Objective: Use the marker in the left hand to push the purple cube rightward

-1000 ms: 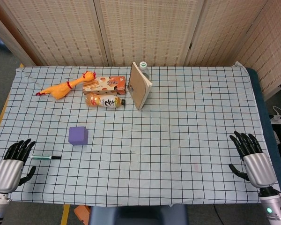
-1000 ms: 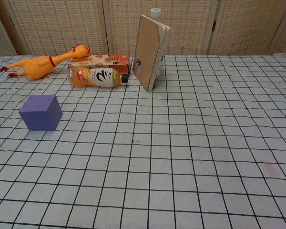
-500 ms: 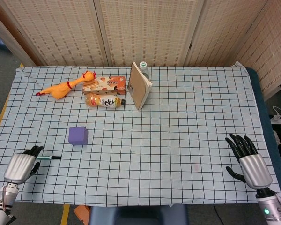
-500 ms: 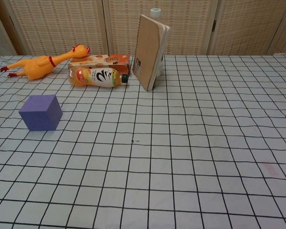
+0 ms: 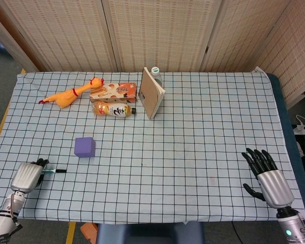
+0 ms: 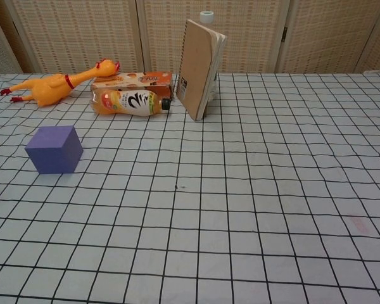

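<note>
**Gridded tabletop with marker, cube and both hands**

Woven cane screens close the background; below them a table [image 5: 203,127] under a white cloth with a black grid fills most of the head view. At the lower left of that view, the left hand [image 5: 28,176] lies at the cloth's near edge, its fingers curled over the left end of the marker [image 5: 54,172]; whether it actually grips the marker cannot be told. The marker's black tip points right, and only that tip shows at the left edge of the chest view. Up and to the right of the tip, well apart from it, the purple cube [image 5: 85,147] sits on the cloth. In the upper left, a rubber chicken [image 5: 68,95] lies beside an orange carton [image 5: 114,91], with an orange drink bottle [image 5: 113,109] on its side just in front of the carton. Right of these, a notebook [image 5: 151,94] stands on edge, tilted, a white-capped bottle [image 5: 155,73] behind it. At the lower right, the right hand [image 5: 267,173] holds nothing, fingers spread.
</note>
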Robot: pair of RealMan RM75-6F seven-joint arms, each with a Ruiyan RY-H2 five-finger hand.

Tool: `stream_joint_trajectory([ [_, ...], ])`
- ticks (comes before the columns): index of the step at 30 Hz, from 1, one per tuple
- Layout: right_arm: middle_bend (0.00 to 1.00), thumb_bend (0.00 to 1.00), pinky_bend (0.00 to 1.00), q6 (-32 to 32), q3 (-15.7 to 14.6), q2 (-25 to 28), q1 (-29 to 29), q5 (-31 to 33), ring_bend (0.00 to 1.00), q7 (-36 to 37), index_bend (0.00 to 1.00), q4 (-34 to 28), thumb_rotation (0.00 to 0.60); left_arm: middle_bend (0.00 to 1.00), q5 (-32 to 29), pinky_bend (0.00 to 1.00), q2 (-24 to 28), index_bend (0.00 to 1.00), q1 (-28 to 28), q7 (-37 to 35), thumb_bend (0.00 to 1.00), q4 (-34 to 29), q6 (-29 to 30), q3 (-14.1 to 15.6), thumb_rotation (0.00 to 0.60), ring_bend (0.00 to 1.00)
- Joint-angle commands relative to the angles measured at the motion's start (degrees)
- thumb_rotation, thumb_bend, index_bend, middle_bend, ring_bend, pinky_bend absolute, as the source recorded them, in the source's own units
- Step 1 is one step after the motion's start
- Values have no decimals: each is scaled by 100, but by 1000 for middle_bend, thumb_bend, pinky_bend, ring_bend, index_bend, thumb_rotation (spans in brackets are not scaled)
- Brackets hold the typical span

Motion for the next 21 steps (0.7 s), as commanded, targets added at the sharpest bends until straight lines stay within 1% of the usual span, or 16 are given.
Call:
stream_joint_trajectory([
  [1, 0, 135, 0, -36, -1, 9, 8, 28, 0, -24, 0, -22, 600, 341, 43, 777, -165, 336, -65, -3, 423, 239, -44, 46, 600, 571],
  [9, 0, 135, 0, -86, -9, 33, 10, 61, 0, -70, 0, -70, 600, 394, 76, 777, -459, 408, -110, 13, 425, 758, -92, 120, 600, 584],
  [16, 0, 135, 0, -152, -17, 52, 21, 99, 0, -103, 0, -107, 600, 415, 79, 777, -630, 424, -143, -40, 426, 1056, -133, 149, 600, 588],
  [21, 0, 135, 0, -179, -25, 68, 24, 112, 0, -114, 0, -130, 600, 468, 91, 778, -712, 462, -148, -111, 435, 1225, -99, 161, 600, 597],
])
